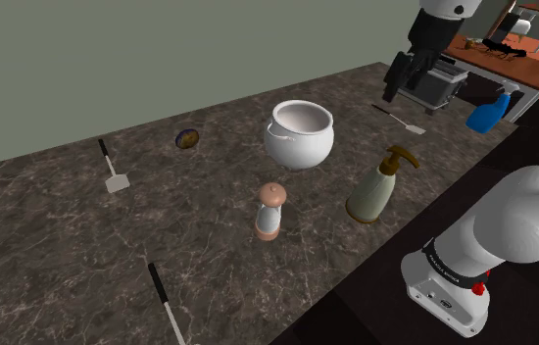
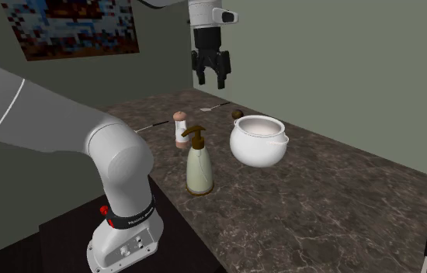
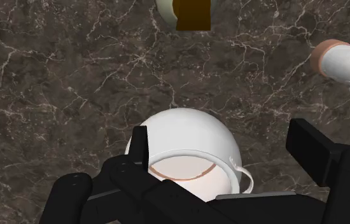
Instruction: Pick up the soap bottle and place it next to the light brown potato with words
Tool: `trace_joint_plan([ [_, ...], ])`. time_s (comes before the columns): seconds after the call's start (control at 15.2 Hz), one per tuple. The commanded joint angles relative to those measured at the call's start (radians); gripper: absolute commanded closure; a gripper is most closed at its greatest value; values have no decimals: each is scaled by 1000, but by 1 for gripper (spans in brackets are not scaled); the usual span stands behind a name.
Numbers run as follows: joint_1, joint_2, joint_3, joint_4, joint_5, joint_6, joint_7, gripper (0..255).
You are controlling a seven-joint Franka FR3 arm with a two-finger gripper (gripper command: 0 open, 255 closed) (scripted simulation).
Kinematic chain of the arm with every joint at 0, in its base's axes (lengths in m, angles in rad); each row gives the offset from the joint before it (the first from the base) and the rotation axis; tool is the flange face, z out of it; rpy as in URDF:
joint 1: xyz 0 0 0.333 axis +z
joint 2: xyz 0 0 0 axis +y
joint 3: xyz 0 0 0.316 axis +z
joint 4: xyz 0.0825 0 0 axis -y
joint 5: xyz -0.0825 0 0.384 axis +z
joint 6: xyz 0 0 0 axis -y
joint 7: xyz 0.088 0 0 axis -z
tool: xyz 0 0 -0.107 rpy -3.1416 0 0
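No text is legible; white lettering on the black band [image 2: 130, 218] round the arm [image 2: 119, 155] is too small to read.

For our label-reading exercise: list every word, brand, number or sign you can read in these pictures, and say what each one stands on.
Nothing can be read with certainty.
Black band around the arm's base: white lettering, too small to read.
Potato: any words on it are too small to make out.
Soap bottle: no label shows.
Wall picture: blocky colour patches, no legible text.
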Motion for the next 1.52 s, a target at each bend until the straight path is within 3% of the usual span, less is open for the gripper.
trace_joint_plan([
  [0.0, 0, 0, 0, 0, 0, 0, 0, 0],
  [0.66, 34, -293, -37, -404, -9, 78, -85, 0],
  [1.19, 32, -299, -41, -513, -14, 180, -86, 0],
  [1.45, 32, -299, -41, -513, -14, 180, -86, 0],
])
